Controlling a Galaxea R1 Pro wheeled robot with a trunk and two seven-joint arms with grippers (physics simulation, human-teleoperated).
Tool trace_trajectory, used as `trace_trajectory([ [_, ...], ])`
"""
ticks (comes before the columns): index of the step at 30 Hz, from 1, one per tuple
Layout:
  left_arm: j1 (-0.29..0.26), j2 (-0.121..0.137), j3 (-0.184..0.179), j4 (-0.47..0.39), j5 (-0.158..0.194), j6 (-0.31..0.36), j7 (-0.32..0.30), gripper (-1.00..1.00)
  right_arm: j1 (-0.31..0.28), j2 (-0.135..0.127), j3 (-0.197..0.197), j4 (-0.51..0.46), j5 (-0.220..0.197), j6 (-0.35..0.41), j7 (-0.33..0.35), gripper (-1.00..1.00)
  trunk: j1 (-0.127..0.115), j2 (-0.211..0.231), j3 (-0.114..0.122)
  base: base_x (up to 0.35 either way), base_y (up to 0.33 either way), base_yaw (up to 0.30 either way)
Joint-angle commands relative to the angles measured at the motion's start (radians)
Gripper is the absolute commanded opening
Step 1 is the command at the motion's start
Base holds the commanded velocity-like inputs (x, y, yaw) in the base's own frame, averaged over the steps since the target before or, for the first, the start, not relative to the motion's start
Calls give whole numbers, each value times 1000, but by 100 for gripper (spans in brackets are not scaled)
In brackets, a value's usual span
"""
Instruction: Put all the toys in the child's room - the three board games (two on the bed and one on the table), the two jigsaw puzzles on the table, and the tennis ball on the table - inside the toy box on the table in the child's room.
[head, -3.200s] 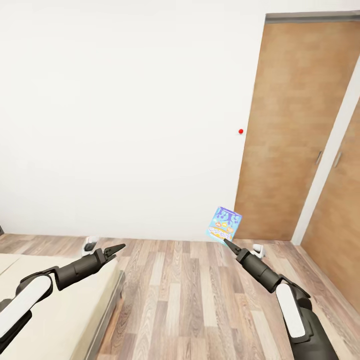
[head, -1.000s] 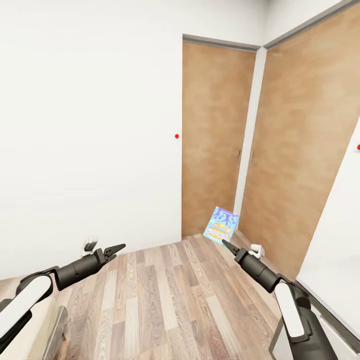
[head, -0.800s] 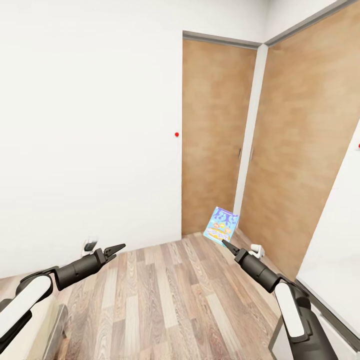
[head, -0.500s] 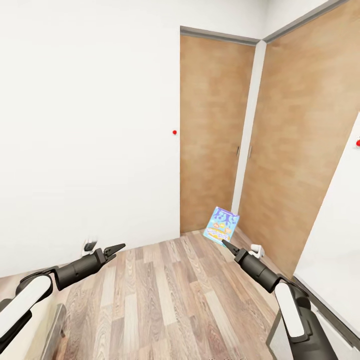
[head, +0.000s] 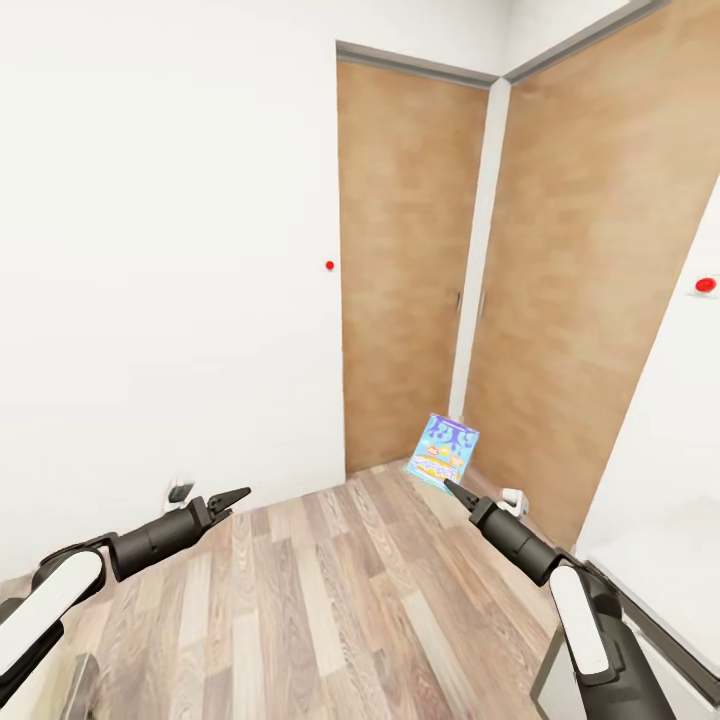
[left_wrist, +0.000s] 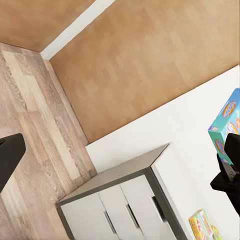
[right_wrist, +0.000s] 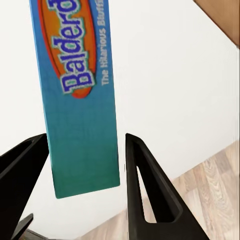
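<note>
My right gripper (head: 452, 489) is shut on the bottom edge of a small blue cartoon-printed board game (head: 445, 451), held upright in the air over the wood floor. In the right wrist view the box's blue lettered side (right_wrist: 80, 100) stands between the two black fingers (right_wrist: 145, 185). My left gripper (head: 232, 498) is open and empty, held out over the floor. The left wrist view looks past its fingers (left_wrist: 7, 155) to the held blue box (left_wrist: 227, 117) and the pale table (left_wrist: 120, 175) with drawers. A green-edged colourful box (left_wrist: 201, 223) shows on the table.
Two tall wooden doors (head: 400, 260) meet in the corner ahead, beside a white wall (head: 160, 250). The table's pale top (head: 660, 560) enters at the lower right, close to my right arm. Wood-plank floor (head: 330, 590) lies open between the arms.
The whole view has swung to the right: the bed has almost left the picture, the doors have slid left and the table edge has come in. Both arms keep their pose.
</note>
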Motion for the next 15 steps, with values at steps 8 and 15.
trace_trajectory([
  [8,0,1,-1,1,5,2,-2,100,-1,1,-2,0,-6,5,1,-100,1,-1,0,154,5,-275],
  [15,0,1,1,1,5,2,-3,100,-1,1,-2,0,-6,5,1,-100,1,-1,0,16,0,-276],
])
